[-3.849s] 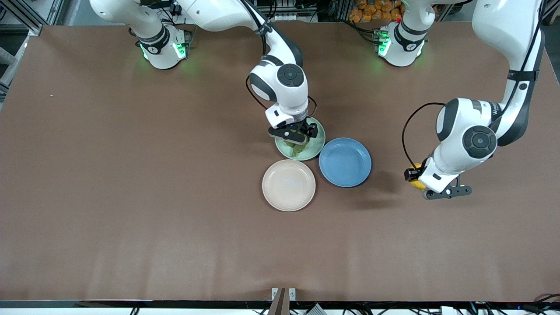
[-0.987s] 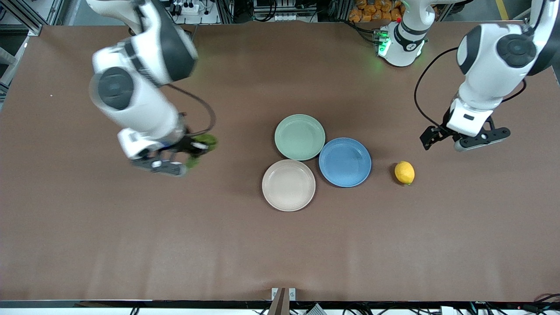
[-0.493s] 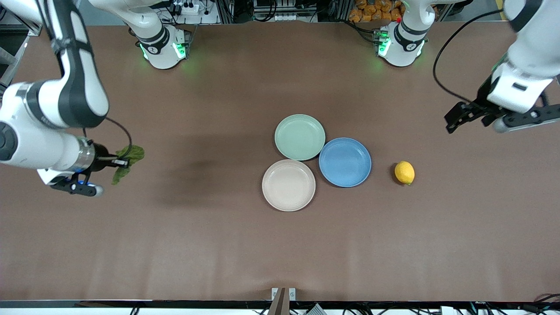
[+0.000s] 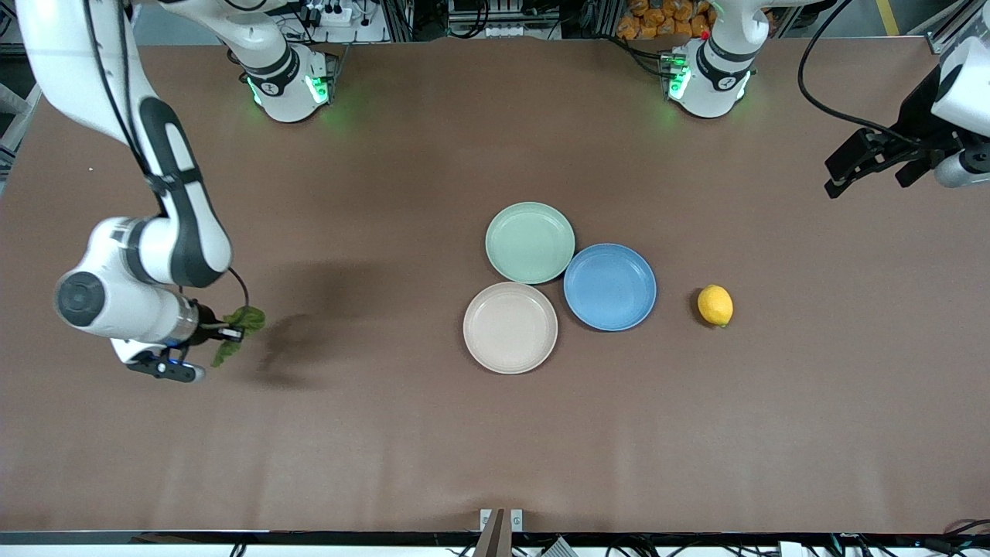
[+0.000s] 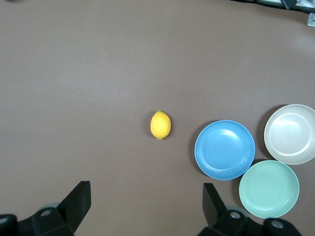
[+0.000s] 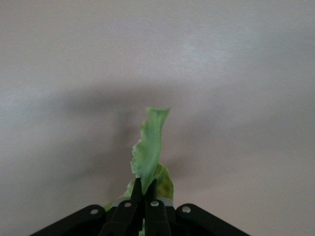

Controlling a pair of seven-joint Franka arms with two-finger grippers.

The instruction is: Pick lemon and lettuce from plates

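Note:
My right gripper (image 4: 229, 333) hangs over bare table at the right arm's end, shut on the crinkled green lettuce (image 4: 236, 328); the leaf (image 6: 150, 145) sticks out past the fingertips (image 6: 145, 183). The yellow lemon (image 4: 715, 305) lies on the table beside the blue plate, toward the left arm's end; it also shows in the left wrist view (image 5: 160, 125). The mint green plate (image 4: 530, 242) and the beige plate (image 4: 510, 327) hold nothing. My left gripper (image 4: 874, 166) is raised high over the left arm's end, open, with nothing between its fingers (image 5: 78, 199).
A blue plate (image 4: 609, 287) touches only the green plate in the table's middle; it holds nothing. The two arm bases (image 4: 288, 81) (image 4: 708, 73) stand along the table's edge farthest from the front camera.
The right arm has carried the lettuce lower and away from the table's middle. The left gripper has risen and drawn back toward the table's corner, away from the lemon.

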